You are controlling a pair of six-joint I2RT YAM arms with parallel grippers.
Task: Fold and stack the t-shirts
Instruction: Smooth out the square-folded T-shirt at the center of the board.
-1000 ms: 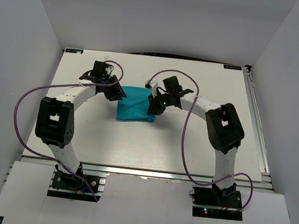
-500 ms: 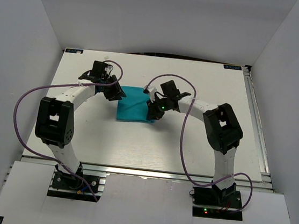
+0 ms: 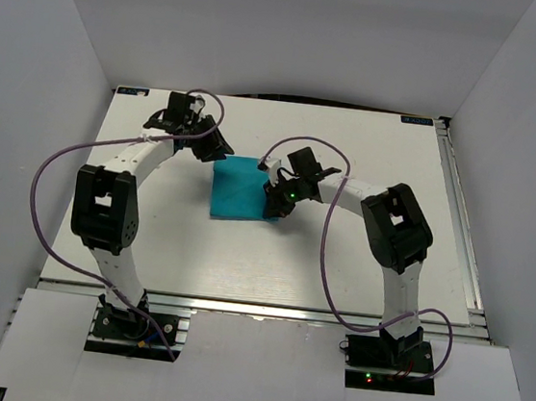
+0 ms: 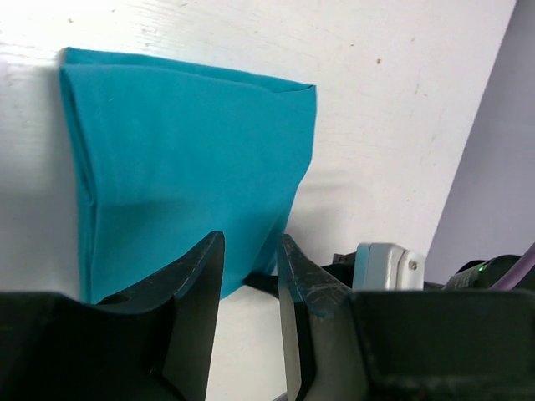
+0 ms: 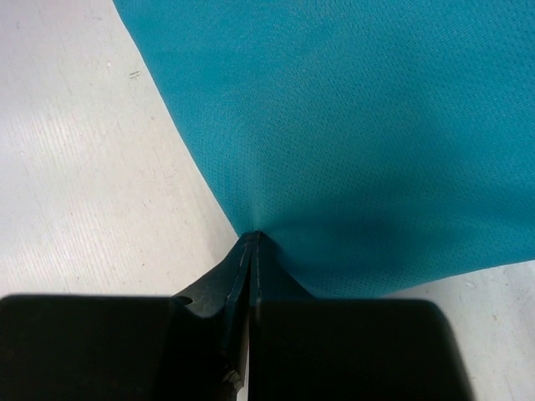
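Pinching the cloth, the right gripper [image 5: 253, 238] has its two black fingers pressed flat together. The teal fabric puckers into a small peak at their tips, so it is grasping an edge of the t-shirt [image 3: 240, 190]. Seen from above, that grip sits at about 4 o'clock on the garment.

The left gripper [image 4: 251, 242] is released: a narrow gap shows between its fingers and nothing lies in it. It hangs just off the garment's 11 o'clock corner, apparently not touching the cloth.

The t-shirt is a compact, nearly square packet lying flat on the white table [image 3: 357, 269], a little toward 12 o'clock from the centre, between the two arms. The left wrist view shows layered edges along one side, so it is already folded several times. No other garment is visible.

The folding looks nearly finished. The step in hand is probably a last tug to square up or shift the packet.

Next, the right fingers would need either to draw the edge gently without dragging the layers apart, or to let go and lift straight up. The left gripper would have to come down and close on its corner if both are to move the packet together.
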